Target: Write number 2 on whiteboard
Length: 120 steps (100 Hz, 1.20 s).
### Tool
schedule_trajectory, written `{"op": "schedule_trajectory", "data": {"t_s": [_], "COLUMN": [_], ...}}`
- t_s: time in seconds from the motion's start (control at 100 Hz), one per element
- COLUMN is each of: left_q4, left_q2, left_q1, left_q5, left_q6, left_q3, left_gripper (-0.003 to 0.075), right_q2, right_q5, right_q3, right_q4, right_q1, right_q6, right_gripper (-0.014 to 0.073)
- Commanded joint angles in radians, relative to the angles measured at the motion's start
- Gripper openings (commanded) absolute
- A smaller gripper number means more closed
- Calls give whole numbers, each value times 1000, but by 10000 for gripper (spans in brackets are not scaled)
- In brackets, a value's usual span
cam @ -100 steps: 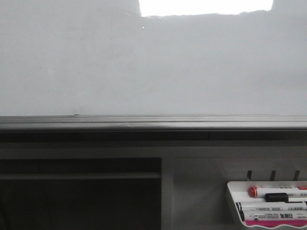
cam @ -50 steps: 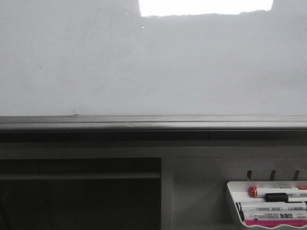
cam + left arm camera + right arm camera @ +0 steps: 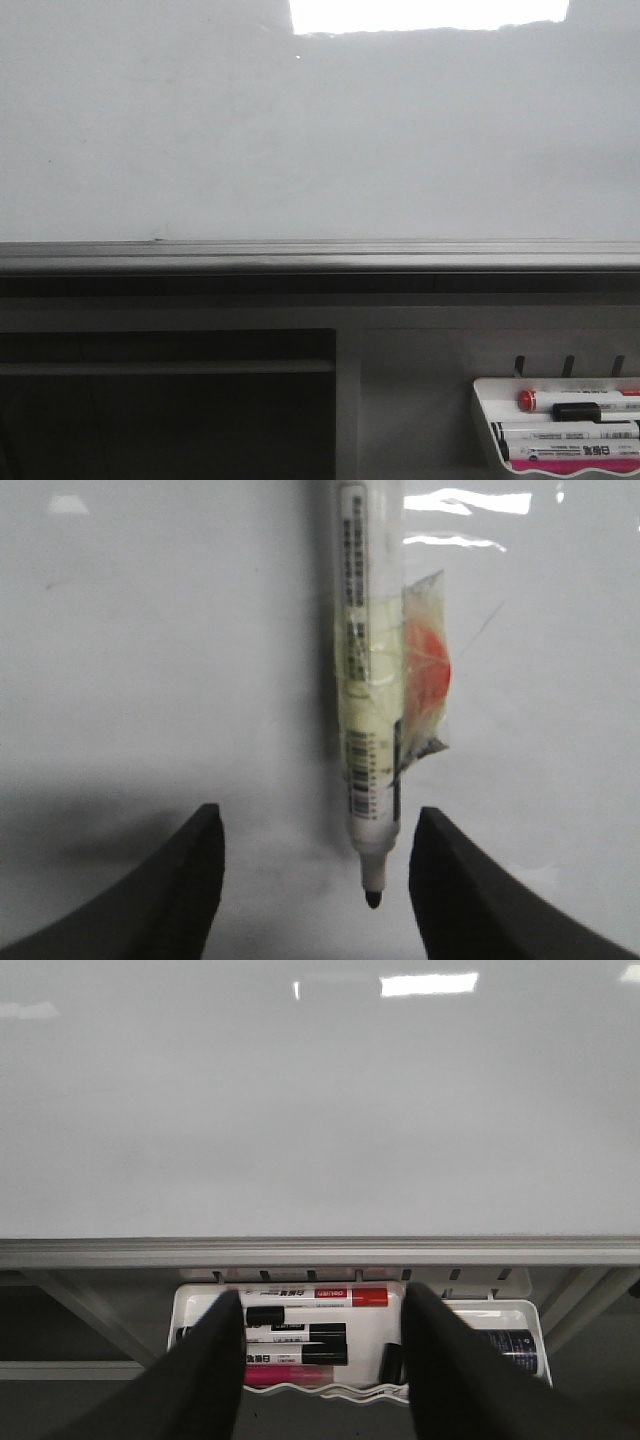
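Note:
The whiteboard [image 3: 320,130] fills the upper front view, glossy and pale grey, with a bright light patch at its top. The number 2 is out of view; the board surface I see is blank. In the left wrist view an uncapped white marker [image 3: 372,680] with a taped orange tag lies against the whiteboard [image 3: 150,630], its black tip [image 3: 372,898] pointing between my fingers. My left gripper [image 3: 315,880] is open and not touching the marker. My right gripper [image 3: 322,1360] is open above the marker tray [image 3: 185,1305], holding nothing.
A grey metal frame edge [image 3: 320,255] runs along the board's bottom. Below it at the right hangs a white marker tray [image 3: 485,420] with several markers, one red-capped [image 3: 345,1297], and a pink marker. A dark recess [image 3: 165,410] lies under the frame at the left.

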Motion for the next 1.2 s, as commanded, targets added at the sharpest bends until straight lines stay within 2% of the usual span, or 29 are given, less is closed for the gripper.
{"op": "schedule_trajectory", "data": {"t_s": [0.0, 0.35, 0.42, 0.54, 0.67, 0.76, 0.92, 1.04, 1.191], "left_q4": [-18, -18, -18, -18, -19, -19, -14, -14, -13], "left_q2": [7, 80, 82, 82, 82, 82, 80, 80, 80], "left_q1": [0, -2, -2, -2, -2, -2, -41, -113, -236], "left_q5": [-79, -99, -99, -114, -125, -110, -33, 107, 267], "left_q6": [-11, -11, -11, -11, -11, -9, 63, 203, 326], "left_q3": [-42, -62, -62, -62, -62, -62, -96, -171, -268], "left_gripper": [385, 377, 329, 193, 85, 43, 22, 22, 22], "right_q2": [13, 13, 13, 13, 13, 13, 13, 33, 125], "right_q5": [-60, -60, -60, -60, -60, -60, -67, -67, -10], "right_q3": [-29, -29, -29, -29, -29, -29, -29, -40, -67], "right_q4": [-2, -2, -2, -2, -2, -2, 7, 139, 443], "right_q1": [-4, -4, -4, -4, -4, -4, -4, -4, -4], "right_q6": [-11, -11, -11, -11, -11, -11, -20, -145, -455], "right_gripper": [320, 320, 320, 320, 320, 320, 320, 320, 320]}}
